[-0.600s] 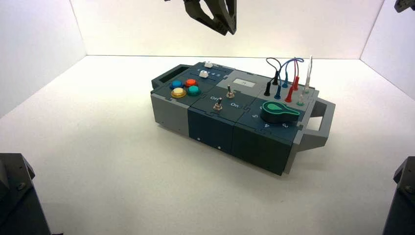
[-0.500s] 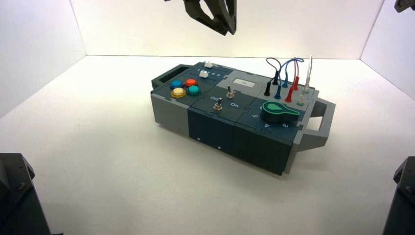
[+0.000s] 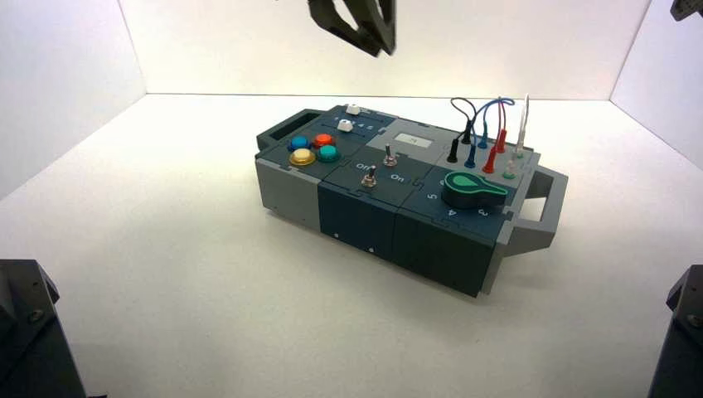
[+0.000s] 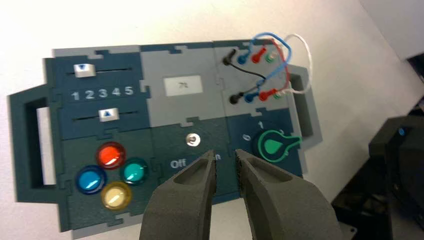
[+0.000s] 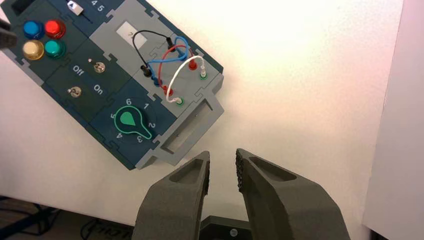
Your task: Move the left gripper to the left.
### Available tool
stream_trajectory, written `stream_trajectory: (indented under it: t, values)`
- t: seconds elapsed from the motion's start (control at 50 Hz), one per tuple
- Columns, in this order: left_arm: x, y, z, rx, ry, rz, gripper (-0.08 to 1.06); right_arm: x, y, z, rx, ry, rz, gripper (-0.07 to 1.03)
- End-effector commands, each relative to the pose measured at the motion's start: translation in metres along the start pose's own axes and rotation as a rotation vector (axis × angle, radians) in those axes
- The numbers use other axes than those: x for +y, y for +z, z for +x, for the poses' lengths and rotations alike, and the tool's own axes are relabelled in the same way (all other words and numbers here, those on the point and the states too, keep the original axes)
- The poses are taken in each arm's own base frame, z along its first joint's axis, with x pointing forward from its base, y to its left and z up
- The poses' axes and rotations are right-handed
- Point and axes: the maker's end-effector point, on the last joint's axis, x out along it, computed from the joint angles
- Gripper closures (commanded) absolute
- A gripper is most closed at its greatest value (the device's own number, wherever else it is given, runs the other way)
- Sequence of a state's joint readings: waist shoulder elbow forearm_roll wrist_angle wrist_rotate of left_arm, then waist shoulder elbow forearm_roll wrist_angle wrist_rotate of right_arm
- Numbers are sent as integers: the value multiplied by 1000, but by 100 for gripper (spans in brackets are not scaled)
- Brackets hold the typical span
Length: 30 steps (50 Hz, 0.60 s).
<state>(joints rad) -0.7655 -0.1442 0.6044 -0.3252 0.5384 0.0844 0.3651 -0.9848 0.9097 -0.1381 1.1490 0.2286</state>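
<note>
My left gripper [image 3: 375, 41] is a dark grey-black claw that hangs high at the top middle of the high view, above and behind the control box [image 3: 356, 217]. In the left wrist view its fingers [image 4: 225, 154] stand a little apart with nothing between them, over the box's toggle switch [image 4: 192, 139] and the "Off" lettering, beside the green knob [image 4: 272, 146]. My right gripper [image 5: 222, 156] is open and empty, held high off the box's right end, past its handle [image 5: 187, 131].
The box carries four coloured buttons [image 3: 313, 149], two toggle switches [image 3: 389, 154], two sliders [image 3: 348, 118], a green knob [image 3: 471, 188] and plugged wires [image 3: 485, 124]. White walls enclose the table. Dark boxy blocks sit at the bottom corners [image 3: 29, 332] [image 3: 681, 332].
My left gripper has shifted slightly to the left and a little upward in the high view. The box and the right arm have not moved.
</note>
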Motion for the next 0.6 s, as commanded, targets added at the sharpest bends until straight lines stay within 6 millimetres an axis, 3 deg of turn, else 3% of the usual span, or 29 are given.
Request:
stream_trajectory:
  t: [0.02,0.28,0.6]
  values:
    - [13,27,-26,-102,18,-17,73,-1,9,-8,-33,1,4,66]
    - [53,30,-58,-161,94,-74,73,-1,8,-9,-33,2,3,65]
    - [114,12,-124,-272,256,-151,73,-1,9,-11,-37,4,5,65]
